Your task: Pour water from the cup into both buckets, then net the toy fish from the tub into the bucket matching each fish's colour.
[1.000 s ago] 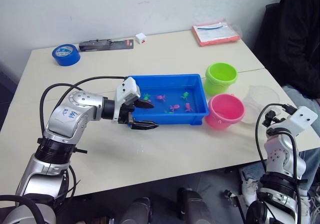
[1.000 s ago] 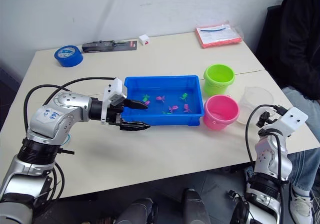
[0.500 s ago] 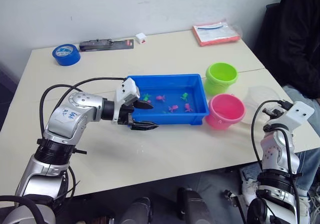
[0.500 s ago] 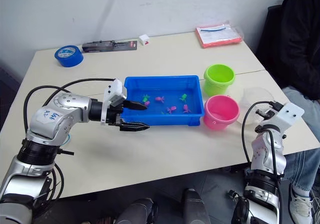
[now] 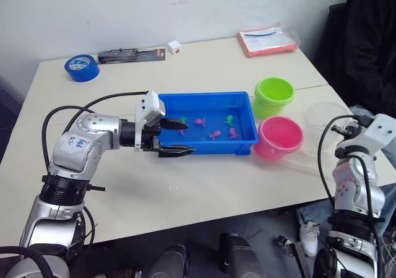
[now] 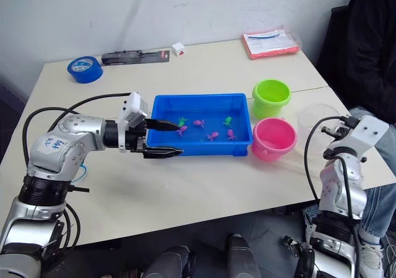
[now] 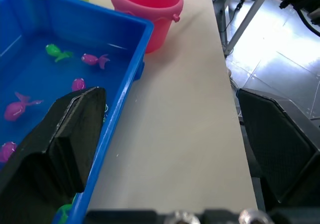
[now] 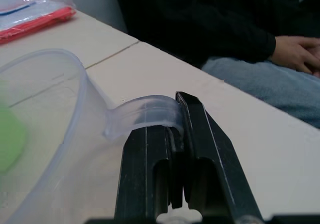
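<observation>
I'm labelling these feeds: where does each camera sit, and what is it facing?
Left and right eye views: head-mounted, looking down over both arms at the shallow blue plastic tub.
Left wrist view: along the open left gripper, straddling the tub's rim; shares the bright pink bucket with the eyes.
Right wrist view: along the right gripper, shut on the clear plastic cup.

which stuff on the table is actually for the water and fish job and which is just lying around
For the job:
- clear cup, its handle pinched by the right gripper
- green bucket
- pink bucket
- blue tub
- toy fish

Just lying about:
- blue tape roll
- red packet
- black tool
- small white block
</observation>
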Robot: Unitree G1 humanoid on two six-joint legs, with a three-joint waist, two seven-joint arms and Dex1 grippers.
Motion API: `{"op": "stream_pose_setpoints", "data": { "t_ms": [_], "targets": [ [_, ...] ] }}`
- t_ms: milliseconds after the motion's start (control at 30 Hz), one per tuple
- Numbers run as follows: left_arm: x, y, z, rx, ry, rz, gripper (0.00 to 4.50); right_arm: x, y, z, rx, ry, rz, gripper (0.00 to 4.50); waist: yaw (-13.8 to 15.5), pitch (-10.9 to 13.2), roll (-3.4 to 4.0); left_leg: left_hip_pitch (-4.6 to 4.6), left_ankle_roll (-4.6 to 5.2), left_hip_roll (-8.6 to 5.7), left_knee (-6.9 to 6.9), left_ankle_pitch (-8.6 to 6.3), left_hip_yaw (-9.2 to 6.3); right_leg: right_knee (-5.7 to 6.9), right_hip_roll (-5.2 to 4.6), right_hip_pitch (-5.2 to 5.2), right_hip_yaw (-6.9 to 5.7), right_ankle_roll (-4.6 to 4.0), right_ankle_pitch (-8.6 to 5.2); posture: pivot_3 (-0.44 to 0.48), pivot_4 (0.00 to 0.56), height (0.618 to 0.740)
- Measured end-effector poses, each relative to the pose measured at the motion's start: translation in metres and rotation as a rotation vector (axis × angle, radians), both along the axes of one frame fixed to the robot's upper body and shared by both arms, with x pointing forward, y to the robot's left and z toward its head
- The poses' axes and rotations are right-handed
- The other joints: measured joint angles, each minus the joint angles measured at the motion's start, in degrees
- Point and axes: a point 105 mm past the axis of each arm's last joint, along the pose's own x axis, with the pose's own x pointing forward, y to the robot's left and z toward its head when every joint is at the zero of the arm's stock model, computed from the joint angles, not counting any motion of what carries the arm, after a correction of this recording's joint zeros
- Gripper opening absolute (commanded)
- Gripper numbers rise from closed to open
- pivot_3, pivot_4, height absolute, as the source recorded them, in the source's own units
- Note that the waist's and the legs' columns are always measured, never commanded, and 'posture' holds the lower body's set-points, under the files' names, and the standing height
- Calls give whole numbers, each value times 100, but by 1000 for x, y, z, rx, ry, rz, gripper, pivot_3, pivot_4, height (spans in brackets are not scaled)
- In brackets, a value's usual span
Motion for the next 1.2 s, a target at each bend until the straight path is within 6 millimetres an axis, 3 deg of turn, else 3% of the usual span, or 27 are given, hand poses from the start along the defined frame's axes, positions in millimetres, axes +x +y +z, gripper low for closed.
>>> {"op": "stream_pose_setpoints", "data": {
  "t_ms": [367,633,1200],
  "targets": [
    [-1,-5,0,-55,-35,-70,4500,-12,1,54,-331,62,137,677,4,0,0,-2,0,2,0,0,1,-2,0,0,0,0,0,0,150,740],
    [0,-12,-2,-59,-67,-84,4500,-8,26,64,-639,170,257,677,14,1,0,-4,0,2,2,0,3,-5,0,-1,1,1,0,0,150,740],
    [3,-15,-2,-84,-89,-82,4500,-3,50,70,-950,231,327,677,25,1,-1,-4,0,1,3,0,3,-7,0,-1,-1,1,0,0,150,740]
  ]
}}
